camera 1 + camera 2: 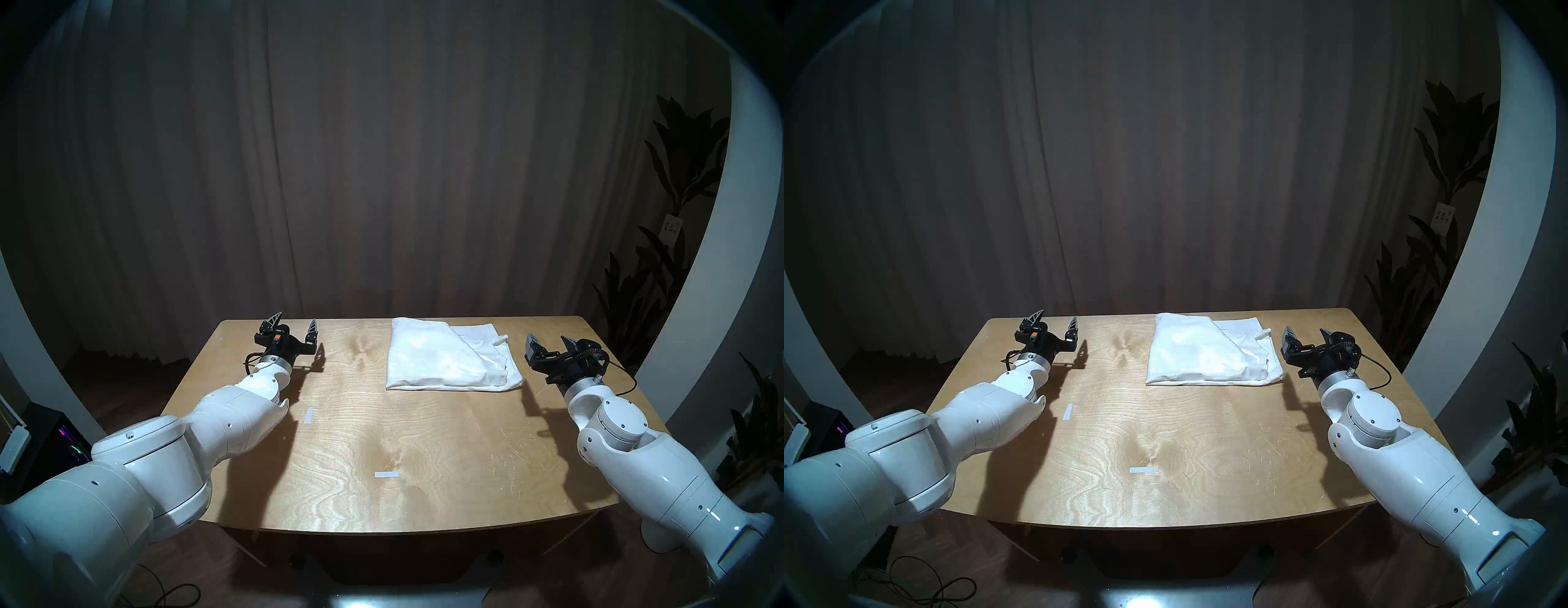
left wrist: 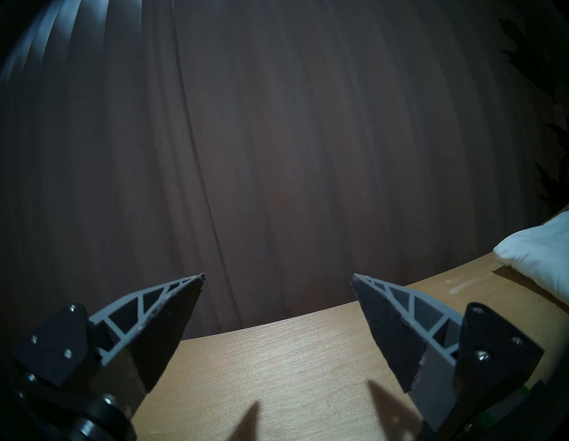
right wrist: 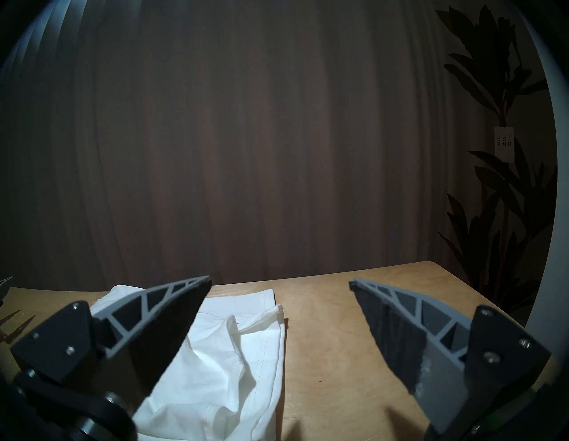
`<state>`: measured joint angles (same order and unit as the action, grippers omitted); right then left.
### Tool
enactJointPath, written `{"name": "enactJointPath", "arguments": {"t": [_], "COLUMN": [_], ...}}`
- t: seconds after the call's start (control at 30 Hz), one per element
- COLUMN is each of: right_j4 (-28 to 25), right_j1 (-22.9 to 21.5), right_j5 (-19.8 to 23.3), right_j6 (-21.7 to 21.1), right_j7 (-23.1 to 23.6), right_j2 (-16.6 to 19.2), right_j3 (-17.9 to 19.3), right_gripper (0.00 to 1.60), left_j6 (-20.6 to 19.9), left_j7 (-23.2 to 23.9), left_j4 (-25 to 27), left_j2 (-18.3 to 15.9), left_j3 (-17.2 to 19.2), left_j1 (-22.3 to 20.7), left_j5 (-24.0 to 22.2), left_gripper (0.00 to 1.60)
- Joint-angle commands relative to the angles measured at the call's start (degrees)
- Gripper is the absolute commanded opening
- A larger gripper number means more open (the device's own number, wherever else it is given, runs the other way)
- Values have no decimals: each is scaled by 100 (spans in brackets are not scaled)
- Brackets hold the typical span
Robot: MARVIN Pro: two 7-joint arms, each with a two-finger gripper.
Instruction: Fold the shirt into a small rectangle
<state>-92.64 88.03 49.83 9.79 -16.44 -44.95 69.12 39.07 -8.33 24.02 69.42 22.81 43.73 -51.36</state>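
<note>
Both tools gape empty: left tool (image 1: 294,329) well left of the folded white T-shirt (image 1: 441,356), right tool (image 1: 550,344) just right. Rectangle looks done, right edge rumpled.

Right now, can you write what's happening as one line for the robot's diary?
shirt: folded, far side of table, just right of middle | left pincer: open, empty, beside shirt | right pincer: open, empty, beside shirt
</note>
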Motion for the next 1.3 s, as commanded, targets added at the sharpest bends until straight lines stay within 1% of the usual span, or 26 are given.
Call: {"name": "enactJointPath", "arguments": {"t": [0.0,0.67,1.27], "right_j4": [27,394,777], "right_j1": [-371,-816,-1163], "right_j5": [67,308,417], "right_j6": [-73,-484,-841], "right_j7": [74,315,556], "right_j2": [-83,-350,-529], "right_j3": [62,-5,-84], "right_gripper": [160,160,160], "left_j6": [182,342,389], "left_j7": [196,703,1101], "left_j4": [274,918,1661], "left_j2": [-132,-589,-983], "left_j3": [53,196,355], "left_j1": [-72,64,265], "left_j5": [-40,-356,-743], "left_gripper": [160,160,160]}}
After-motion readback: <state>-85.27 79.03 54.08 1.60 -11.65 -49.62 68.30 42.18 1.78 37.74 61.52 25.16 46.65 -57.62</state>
